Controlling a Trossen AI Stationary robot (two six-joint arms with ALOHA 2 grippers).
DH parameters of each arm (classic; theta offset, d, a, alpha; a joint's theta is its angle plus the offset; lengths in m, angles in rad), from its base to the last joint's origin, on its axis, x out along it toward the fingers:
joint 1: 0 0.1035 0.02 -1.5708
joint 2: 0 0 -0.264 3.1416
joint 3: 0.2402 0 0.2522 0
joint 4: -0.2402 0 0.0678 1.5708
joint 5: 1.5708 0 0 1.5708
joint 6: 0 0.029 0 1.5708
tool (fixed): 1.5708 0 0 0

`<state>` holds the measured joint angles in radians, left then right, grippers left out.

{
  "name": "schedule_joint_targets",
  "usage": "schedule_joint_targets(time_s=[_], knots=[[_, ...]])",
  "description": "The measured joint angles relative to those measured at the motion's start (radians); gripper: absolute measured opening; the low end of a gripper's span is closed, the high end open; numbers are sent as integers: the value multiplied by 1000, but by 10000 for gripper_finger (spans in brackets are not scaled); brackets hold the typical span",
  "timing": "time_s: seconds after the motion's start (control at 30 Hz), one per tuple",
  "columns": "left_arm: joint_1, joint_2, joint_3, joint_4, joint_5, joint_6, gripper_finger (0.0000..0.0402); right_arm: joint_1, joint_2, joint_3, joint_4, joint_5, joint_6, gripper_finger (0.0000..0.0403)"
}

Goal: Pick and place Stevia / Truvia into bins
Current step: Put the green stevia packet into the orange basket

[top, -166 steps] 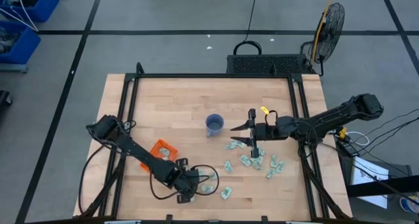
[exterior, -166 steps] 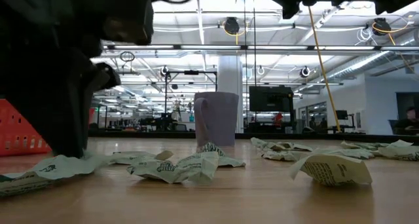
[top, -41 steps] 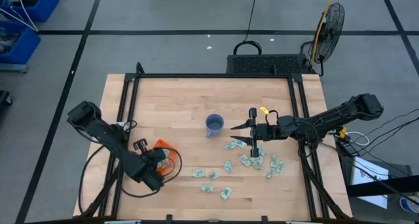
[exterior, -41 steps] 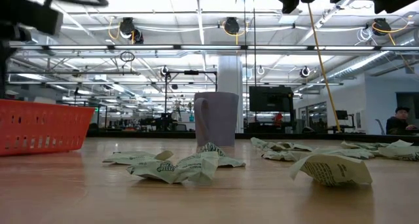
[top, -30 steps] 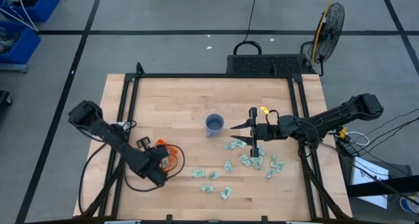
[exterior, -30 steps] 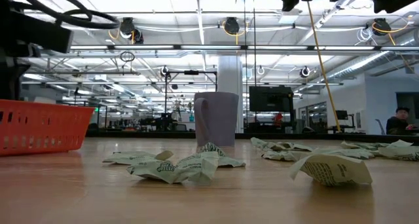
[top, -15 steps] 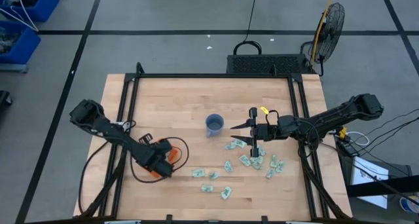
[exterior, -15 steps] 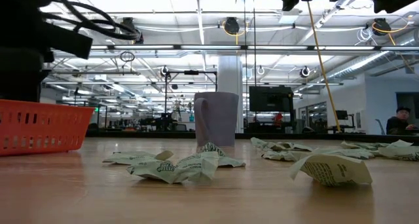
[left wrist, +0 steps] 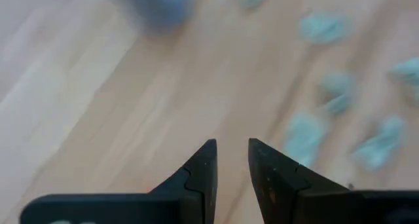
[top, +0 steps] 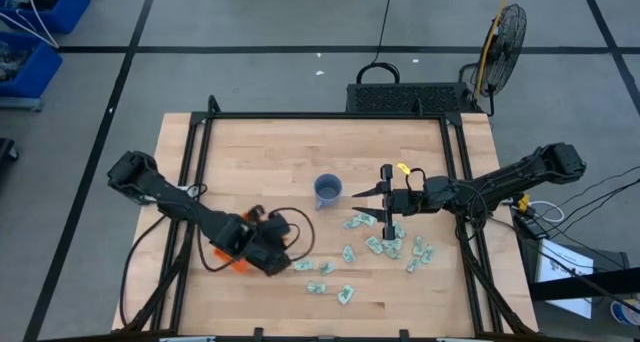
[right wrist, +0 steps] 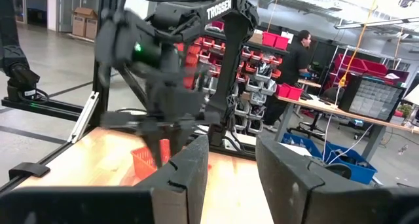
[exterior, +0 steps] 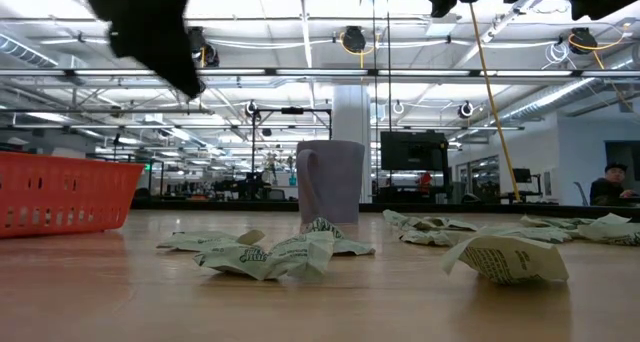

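Several pale green Stevia / Truvia packets [top: 320,270] lie scattered on the wooden table, from its near middle toward the right [top: 395,248]; the low view shows them crumpled [exterior: 268,254]. The orange bin [top: 228,259] stands near the left, mostly hidden under my left arm, and shows plainly in the low view [exterior: 60,192]. My left gripper [top: 280,260] hangs above the table between bin and packets, open and empty [left wrist: 232,152]. My right gripper [top: 368,206] hovers open and empty [right wrist: 232,149] over the packets on the right.
A blue-grey mug [top: 328,189] stands upright at the table's middle, just left of my right gripper, and shows as a cup in the low view [exterior: 330,182]. A black frame rims the table [top: 320,115]. People are in the room beyond [right wrist: 302,50].
My left gripper has left its place over the orange bin and swung toward the table's right, toward the nearest packets, rising and tipping up a little on the way. The bin stays where it was. One packet has gone from the table's left; the other packets and the mug have not moved.
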<state>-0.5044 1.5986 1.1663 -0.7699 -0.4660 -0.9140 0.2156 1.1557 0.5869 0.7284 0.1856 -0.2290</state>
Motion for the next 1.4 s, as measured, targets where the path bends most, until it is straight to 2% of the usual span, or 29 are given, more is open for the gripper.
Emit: schedule_joint_targets(time_s=[0.13,0.27,0.37,0.53,0.6,0.77,0.87,1.0,1.07,1.23,1.4], knots=[[6,36,-35,303,24,190,93,0,0,0,-9,0,26,121],[11,108,-52,431,32,235,93,0,0,0,-10,-3,33,121],[19,186,-57,425,90,226,93,0,0,0,-10,-3,34,121],[27,309,-56,450,246,223,93,0,0,0,-15,-3,34,121],[26,341,-52,457,273,221,93,0,0,0,-15,-4,34,121],[28,370,-50,422,264,249,92,0,0,0,-15,-3,33,121],[30,346,-53,410,271,355,76,0,0,0,-15,-3,32,121],[33,300,-59,421,264,512,13,0,0,0,-14,-3,29,121],[36,264,-62,402,253,541,10,0,0,0,-14,-3,28,121],[23,106,-59,291,189,535,4,0,0,0,-17,-3,27,121],[-31,-84,-55,17,87,400,4,0,0,0,-33,-3,27,121]])
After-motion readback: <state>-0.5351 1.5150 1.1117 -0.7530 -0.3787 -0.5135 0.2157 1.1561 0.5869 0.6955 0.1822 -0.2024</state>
